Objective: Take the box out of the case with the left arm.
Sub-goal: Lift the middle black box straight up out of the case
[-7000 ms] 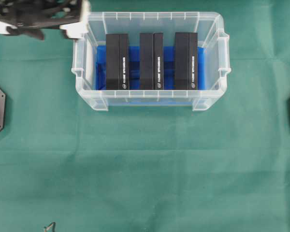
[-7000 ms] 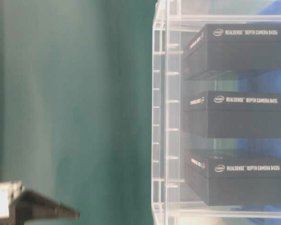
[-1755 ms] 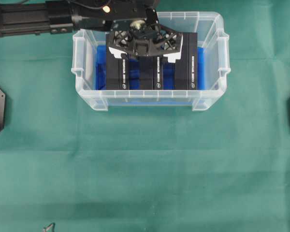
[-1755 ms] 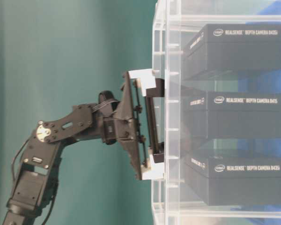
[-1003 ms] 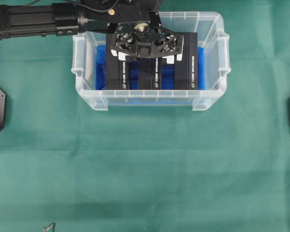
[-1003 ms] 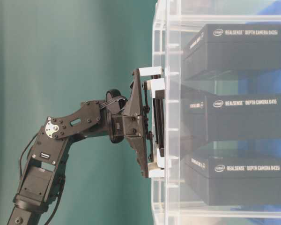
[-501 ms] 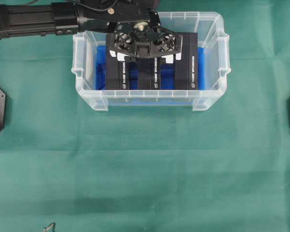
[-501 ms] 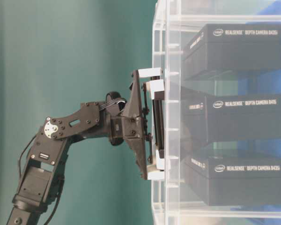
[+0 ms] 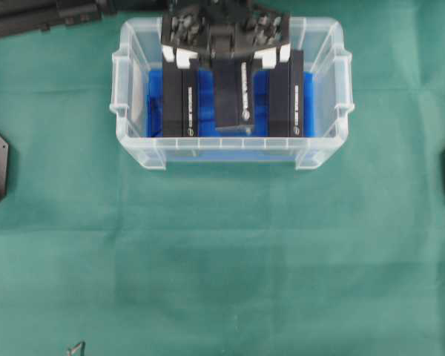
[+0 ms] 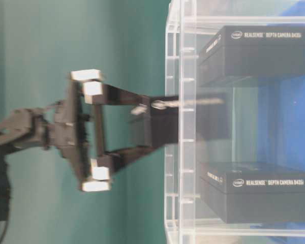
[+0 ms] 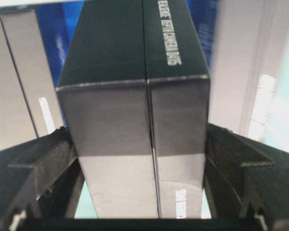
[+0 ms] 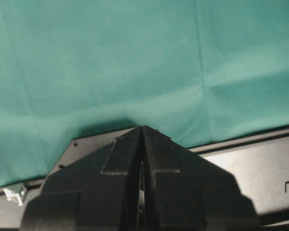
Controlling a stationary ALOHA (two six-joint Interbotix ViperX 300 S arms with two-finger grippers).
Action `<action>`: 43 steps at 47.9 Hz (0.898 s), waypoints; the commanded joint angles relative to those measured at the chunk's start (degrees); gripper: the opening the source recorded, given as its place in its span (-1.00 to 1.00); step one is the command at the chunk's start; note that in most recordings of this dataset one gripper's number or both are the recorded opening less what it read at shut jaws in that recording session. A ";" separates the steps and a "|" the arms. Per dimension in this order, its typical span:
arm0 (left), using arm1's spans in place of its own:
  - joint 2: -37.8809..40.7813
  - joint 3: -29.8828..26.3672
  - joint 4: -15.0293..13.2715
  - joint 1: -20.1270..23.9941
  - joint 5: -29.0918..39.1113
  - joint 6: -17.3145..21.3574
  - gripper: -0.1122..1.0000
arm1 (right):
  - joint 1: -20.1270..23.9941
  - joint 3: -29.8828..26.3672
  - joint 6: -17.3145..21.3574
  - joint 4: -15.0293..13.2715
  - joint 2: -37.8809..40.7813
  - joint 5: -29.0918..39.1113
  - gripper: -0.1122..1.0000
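One RealSense box (image 9: 233, 95) sits clamped in our left gripper (image 9: 224, 44), so we lift straight until it clears the case (image 9: 322, 152) rim below.

- A table with a green cloth (image 9: 222, 259) spread over it.
- A big clear case (image 9: 322, 152) sits on the cloth near the far edge.
- A tiny metal thing (image 9: 75, 347) lies on the cloth at the near edge; too small to tell what.

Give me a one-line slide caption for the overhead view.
Left end effector lifts the middle black cardboard box from the clear plastic tub, two matching boxes remaining.
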 commanded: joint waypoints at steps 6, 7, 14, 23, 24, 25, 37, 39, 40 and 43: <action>0.00 -10.37 -0.09 0.44 5.89 0.62 0.32 | -0.09 -1.05 0.09 -0.26 0.00 -0.26 -0.80; 0.18 -11.25 0.00 0.53 6.59 0.70 0.33 | -0.09 -0.97 0.09 -0.26 0.00 -0.26 -0.80; 0.62 -17.05 0.00 0.79 11.16 0.88 0.32 | -0.09 -1.05 0.09 -0.44 0.00 -0.26 -0.80; 0.70 -23.03 -0.09 0.70 16.26 0.88 0.32 | -0.09 -0.97 0.09 -0.53 0.00 -0.26 -0.80; 0.70 -23.55 -0.09 0.70 16.79 0.79 0.32 | -0.09 -1.05 0.09 -0.53 0.00 -0.26 -0.80; 0.70 -24.08 0.00 0.70 17.14 0.79 0.32 | -0.09 -1.05 0.09 -0.62 0.00 -0.35 -0.80; 0.70 -25.22 -0.09 0.53 18.72 0.88 0.33 | -0.09 -0.97 0.09 -0.88 0.00 -0.26 -0.80; 0.70 -25.22 0.00 0.53 18.72 0.88 0.32 | -0.09 -1.05 0.09 -0.88 0.00 -0.26 -0.80; 0.70 -25.31 -0.09 0.53 18.72 0.88 0.32 | -0.09 -1.05 0.09 -0.79 0.00 -0.26 -0.80; 0.70 -25.22 0.00 0.53 18.72 0.88 0.33 | -0.09 -1.05 0.09 -0.88 0.00 -0.26 -0.80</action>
